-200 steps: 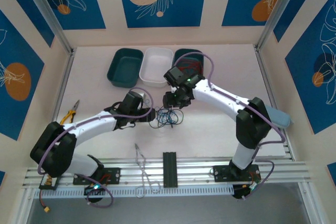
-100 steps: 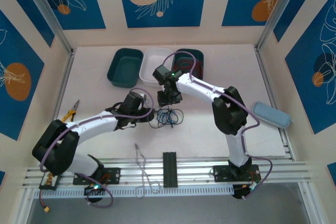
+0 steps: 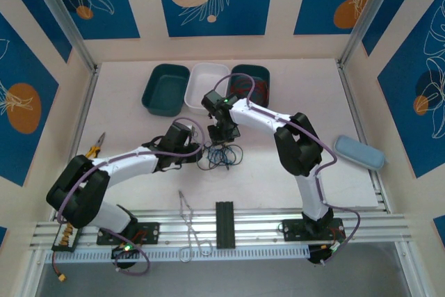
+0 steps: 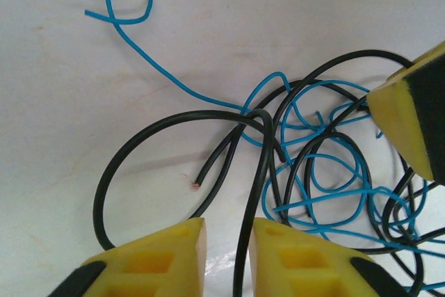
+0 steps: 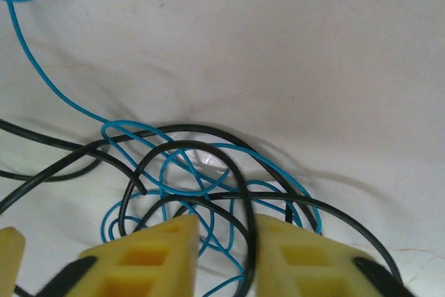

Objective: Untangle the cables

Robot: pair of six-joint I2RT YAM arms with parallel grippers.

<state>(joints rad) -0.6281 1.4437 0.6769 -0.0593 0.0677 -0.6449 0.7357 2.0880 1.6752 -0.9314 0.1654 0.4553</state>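
Observation:
The cables (image 3: 224,156) lie as a tangle of black and blue strands on the white table between both arms. My left gripper (image 3: 201,151) is at the tangle's left edge. In the left wrist view, the left gripper (image 4: 228,233) is open by a narrow gap, and a black cable (image 4: 249,241) runs between its yellow fingers close to the right one. My right gripper (image 3: 225,137) hangs over the tangle's far side. In the right wrist view, the right gripper (image 5: 226,226) is also narrowly open, with black and blue strands (image 5: 240,193) crossing the gap. Red cable (image 3: 245,89) lies in the right teal tray.
Two teal trays (image 3: 165,90) (image 3: 261,73) and a white tray (image 3: 208,88) stand at the back. Pliers (image 3: 94,147) lie far left, forceps (image 3: 189,222) and a black block (image 3: 224,225) by the front rail, and a blue-grey pad (image 3: 358,152) at the right.
The right arm swung left from the trays and came down over the tangle. Both grippers' fingers have narrowed around strands. The left arm barely moved.

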